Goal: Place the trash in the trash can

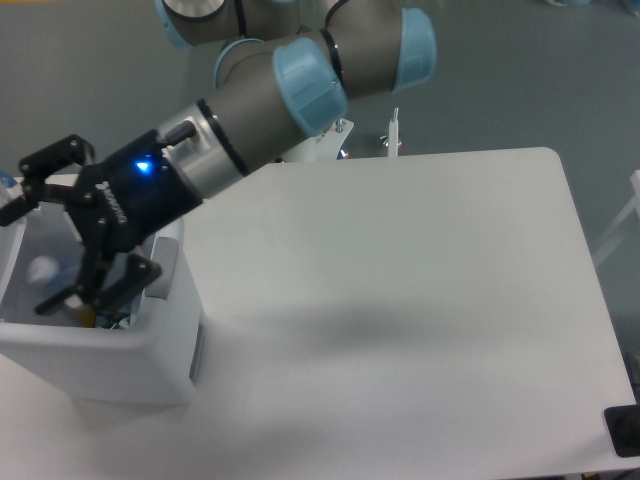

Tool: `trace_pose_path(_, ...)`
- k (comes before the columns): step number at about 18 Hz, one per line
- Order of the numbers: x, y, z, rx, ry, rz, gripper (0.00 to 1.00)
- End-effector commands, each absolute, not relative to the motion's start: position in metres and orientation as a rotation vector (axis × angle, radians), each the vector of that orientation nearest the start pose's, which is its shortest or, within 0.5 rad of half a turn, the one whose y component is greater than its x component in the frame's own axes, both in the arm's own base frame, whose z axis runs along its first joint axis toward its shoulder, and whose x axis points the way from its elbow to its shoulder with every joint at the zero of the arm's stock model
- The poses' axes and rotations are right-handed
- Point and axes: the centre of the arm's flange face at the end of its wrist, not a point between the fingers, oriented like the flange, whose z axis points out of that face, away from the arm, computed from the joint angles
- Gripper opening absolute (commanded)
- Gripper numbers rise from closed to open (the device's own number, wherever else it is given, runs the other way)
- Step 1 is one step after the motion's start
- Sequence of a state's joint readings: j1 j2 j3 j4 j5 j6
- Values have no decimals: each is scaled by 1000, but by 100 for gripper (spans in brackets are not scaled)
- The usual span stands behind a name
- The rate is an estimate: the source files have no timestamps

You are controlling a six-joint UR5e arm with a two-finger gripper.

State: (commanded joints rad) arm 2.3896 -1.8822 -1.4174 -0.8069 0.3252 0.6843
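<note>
The white trash can (120, 362) stands at the table's front left, its grey side panel facing right. My gripper (35, 245) hangs over its opening with the jaws spread wide and nothing between them. One finger (45, 165) is at the far rim, and the other (100, 285) reaches down inside the can. The bottle's white cap lies inside the can between the fingers. A clear piece with a bluish end shows at the frame's left edge beside the upper fingertip. Most of it is cut off.
The white table (400, 300) stretches to the right of the can. A small white post (392, 130) stands behind the table's far edge. A dark object (625, 430) sits at the front right corner.
</note>
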Motion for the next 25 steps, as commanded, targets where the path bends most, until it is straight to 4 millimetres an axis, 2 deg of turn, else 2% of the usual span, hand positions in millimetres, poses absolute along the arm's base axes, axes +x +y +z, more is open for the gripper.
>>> trace_pose_path(4, -374, 541, 535, -1871, 71, -536, 100)
trace_pose_path(6, -405, 518, 520, -1879, -5, -518, 100)
trace_pose_path(7, -412, 513, 511, -1889, -28, -514, 100)
trace_pose_path(10, -454, 480, 480, -1956, -131, -419, 100)
trace_pose_path(15, -485, 472, 454, -2107, -172, -245, 100)
trace_pose_path(19, -512, 480, 449, -2215, -210, -108, 100)
trace_pose_path(21, -515, 480, 448, -2229, -207, -86, 100)
trace_pose_path(25, -518, 471, 426, -2403, -150, 45, 100)
